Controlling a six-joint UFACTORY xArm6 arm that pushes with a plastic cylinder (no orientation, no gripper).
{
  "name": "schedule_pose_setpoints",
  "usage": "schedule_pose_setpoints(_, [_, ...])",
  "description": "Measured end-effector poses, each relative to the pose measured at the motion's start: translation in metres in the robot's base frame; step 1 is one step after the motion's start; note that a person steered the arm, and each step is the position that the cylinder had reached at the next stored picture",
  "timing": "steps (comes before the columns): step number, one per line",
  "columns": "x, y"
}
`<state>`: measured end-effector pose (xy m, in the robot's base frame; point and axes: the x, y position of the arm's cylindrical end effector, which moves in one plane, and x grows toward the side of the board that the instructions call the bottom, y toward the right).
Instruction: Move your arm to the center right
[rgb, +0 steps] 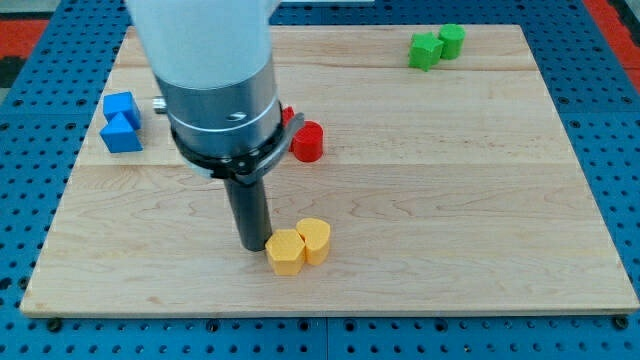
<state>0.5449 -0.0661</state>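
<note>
Rig: one arm, ending in a straight dark rod; there is no pincer, so nothing opens, closes or is held.
My tip (250, 246): resting on the wooden board (450, 200), below the view's centre and left of the middle line.
Arm body: a wide grey and white cylinder fills the view's upper left centre and hides part of the board behind it.
Task location: the centre right of the board lies well apart from my tip, across to the view's right; bare wood shows there.
Yellow hexagonal block (285, 251): just beside my tip on its right; contact cannot be told for certain.
Yellow rounded block (315, 239): touching the yellow hexagonal block on its right, slightly nearer the view's top.
Red cylinder (308, 141): above my tip and to the right, near the arm's collar, apart from the yellow pair.
Second red block (287, 114): only a sliver shows at the collar's right edge; shape cannot be told.
Blue blocks (121, 121): two, touching, at the view's left edge of the board, well apart from my tip.
Green blocks (436, 45): two, touching, near the view's top right, well apart from everything else.
Surround: blue perforated surface (620, 120) around the board.
</note>
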Motion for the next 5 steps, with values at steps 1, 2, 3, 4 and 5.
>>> schedule_pose_setpoints(1, [-0.019,-0.018])
schedule_pose_setpoints(2, [-0.035,-0.018])
schedule_pose_setpoints(3, [-0.042,-0.018])
schedule_pose_setpoints(4, [-0.042,-0.018])
schedule_pose_setpoints(5, [-0.038,-0.017])
